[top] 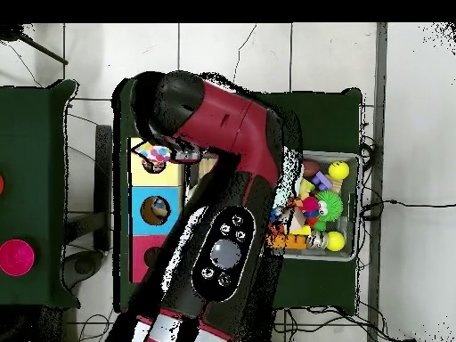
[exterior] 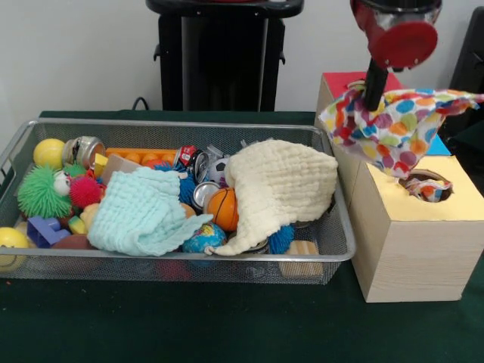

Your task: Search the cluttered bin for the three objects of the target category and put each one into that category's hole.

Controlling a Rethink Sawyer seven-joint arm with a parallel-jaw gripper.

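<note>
The gripper (exterior: 372, 97) pinches the polka-dot cloth (exterior: 397, 121) — light, limp (draping wide) — best taken mid-bunch.

No legible text, brand, number or sign is showing in either view. In the front view, the crushed cans (exterior: 198, 168) lying near the middle of the wire-mesh bin (exterior: 342, 249) are carrying red and silver printing, but no letters on them are resolving. The small globe ball (exterior: 204, 237) at the bin's near side is showing map patches without readable names. In the overhead view, the round buttons (top: 225, 254) on the arm's black panel are bearing no markings that can be made out. The box tops are showing plain colour only.
</note>
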